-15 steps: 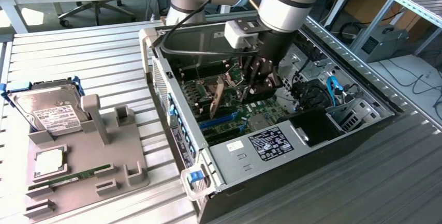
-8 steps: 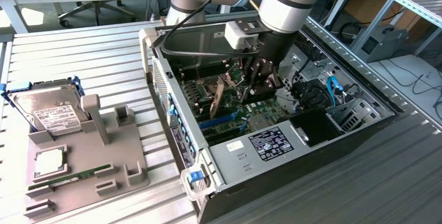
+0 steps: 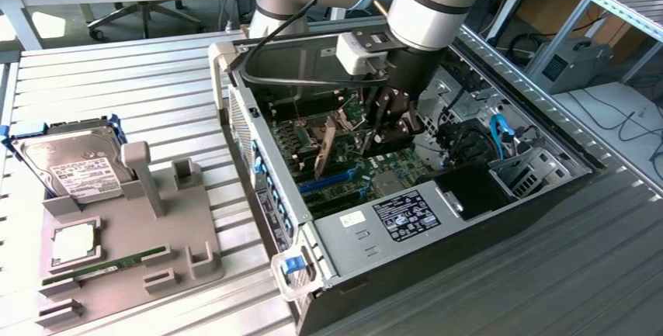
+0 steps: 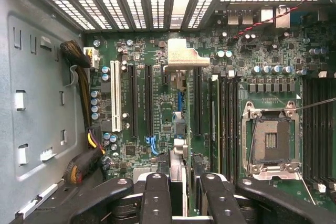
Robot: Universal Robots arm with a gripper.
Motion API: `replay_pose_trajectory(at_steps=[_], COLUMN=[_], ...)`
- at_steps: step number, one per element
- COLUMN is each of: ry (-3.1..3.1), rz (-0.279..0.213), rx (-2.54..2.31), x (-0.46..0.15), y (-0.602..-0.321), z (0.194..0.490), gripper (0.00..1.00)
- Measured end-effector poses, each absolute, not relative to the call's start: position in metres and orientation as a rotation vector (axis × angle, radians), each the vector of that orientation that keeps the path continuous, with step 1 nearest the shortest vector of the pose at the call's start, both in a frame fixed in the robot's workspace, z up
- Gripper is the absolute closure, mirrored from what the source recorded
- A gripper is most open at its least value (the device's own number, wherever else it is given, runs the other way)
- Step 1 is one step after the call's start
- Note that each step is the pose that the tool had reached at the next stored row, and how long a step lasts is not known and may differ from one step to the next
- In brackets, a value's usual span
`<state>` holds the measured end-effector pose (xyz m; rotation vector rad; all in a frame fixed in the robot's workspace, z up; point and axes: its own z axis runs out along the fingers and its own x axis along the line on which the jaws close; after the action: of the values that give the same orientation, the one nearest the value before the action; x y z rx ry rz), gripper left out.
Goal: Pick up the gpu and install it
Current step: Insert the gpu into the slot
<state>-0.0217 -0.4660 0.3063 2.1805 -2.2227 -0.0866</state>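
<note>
The gripper [image 3: 389, 130] is down inside the open computer case [image 3: 539, 138], hovering over the motherboard [image 3: 389, 167]. Clamped between its black fingers [image 4: 157, 195] is the gpu [image 3: 324, 148], a thin card seen edge-on in the wrist view, where its metal bracket [image 4: 181, 59] reaches toward the case's vented rear wall. The fingers are partly closed, pressed on either flank of the card's near end. In the exterior view the card stands tilted on edge above the board's slots, just beside the gripper, on the side toward the case's rear wall. Whether its lower edge has seated in a slot, I cannot tell. The long black expansion slots [image 4: 148, 100] run alongside the card, and the bare CPU socket [image 4: 270, 140] sits well off to the other side. Outside the case, the grey parts tray [image 3: 124, 258] holds the silver hard drive [image 3: 74, 167], well apart from the gripper
</note>
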Motion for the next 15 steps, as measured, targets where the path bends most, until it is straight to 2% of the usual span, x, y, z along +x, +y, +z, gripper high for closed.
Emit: replay_pose_trajectory(at_steps=[15], ry=[-2.223], rz=[-0.087], rx=[2.181], x=[-0.0254], y=[-0.4662], z=[0.3057], gripper=[0.73])
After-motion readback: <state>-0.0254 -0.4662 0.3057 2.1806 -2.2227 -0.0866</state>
